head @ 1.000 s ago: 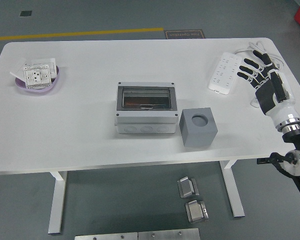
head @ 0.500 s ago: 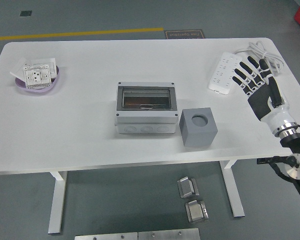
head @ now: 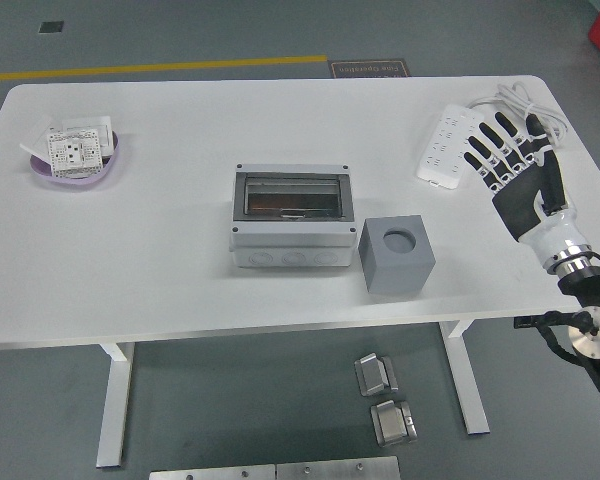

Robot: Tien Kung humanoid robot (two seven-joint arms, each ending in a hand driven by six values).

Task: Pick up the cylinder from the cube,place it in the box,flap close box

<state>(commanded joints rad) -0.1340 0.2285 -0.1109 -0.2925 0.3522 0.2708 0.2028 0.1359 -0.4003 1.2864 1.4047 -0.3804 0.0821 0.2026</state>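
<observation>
Since a second ago our right hand [head: 515, 170] has stayed about in place and turned a little; over the last half second it barely moved. Nothing else on the table has changed.

Head view, the only one we have:
- Right hand: hovering over the table's right side, all five fingers [head: 477, 148] spread and straight, holding nothing. Fingertips overlap the white power strip [head: 446, 150] in the picture; we can't tell if they touch it.
- Left hand: not in view.
- Cube [head: 396, 254]: grey, on the table, well apart from the hand, off to the hand's left and nearer the robot. The round thing in its top face reads as an empty hole.
- Box [head: 292, 217]: just beside the cube, further left from the hand. Its clear flap looks to be lying down over the opening already, not raised; hard to be sure from this angle.
- Far left of the hand, near the opposite table edge: purple dish [head: 76, 160] with white socket parts. Not relevant.

Key relation for the next move, as we judge it: the right hand is the only one near, and the empty cube sits left and toward the robot from it. Pick already done.
</observation>
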